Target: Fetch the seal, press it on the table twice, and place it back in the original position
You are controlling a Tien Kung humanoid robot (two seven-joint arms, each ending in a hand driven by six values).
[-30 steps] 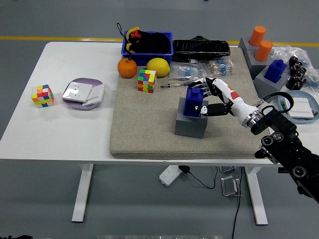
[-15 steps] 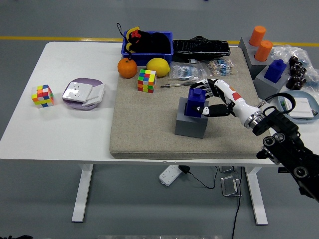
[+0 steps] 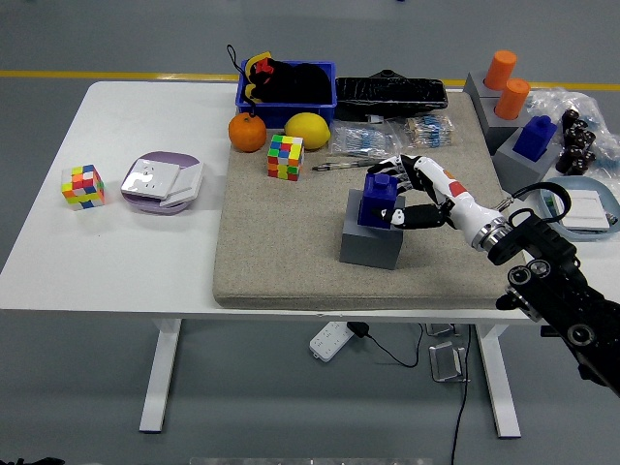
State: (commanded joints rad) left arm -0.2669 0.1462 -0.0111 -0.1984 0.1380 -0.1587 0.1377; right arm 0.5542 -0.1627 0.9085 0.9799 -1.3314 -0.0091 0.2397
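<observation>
An orange [image 3: 247, 133] sits beside a lemon [image 3: 307, 130] near a cube [image 3: 286, 157].

The seal [image 3: 379, 201] is a dark blue block with a smaller square knob on top, standing upright but slightly tilted. Its lower part sits in the top of a grey cube-shaped holder [image 3: 370, 245], which rests on the beige felt mat [image 3: 281, 252] just right of the mat's centre, toward 3 o'clock of the white surface [image 3: 116, 262].

Bright even overhead light, soft faint shadows; sharp focus, no glare/blur
</observation>
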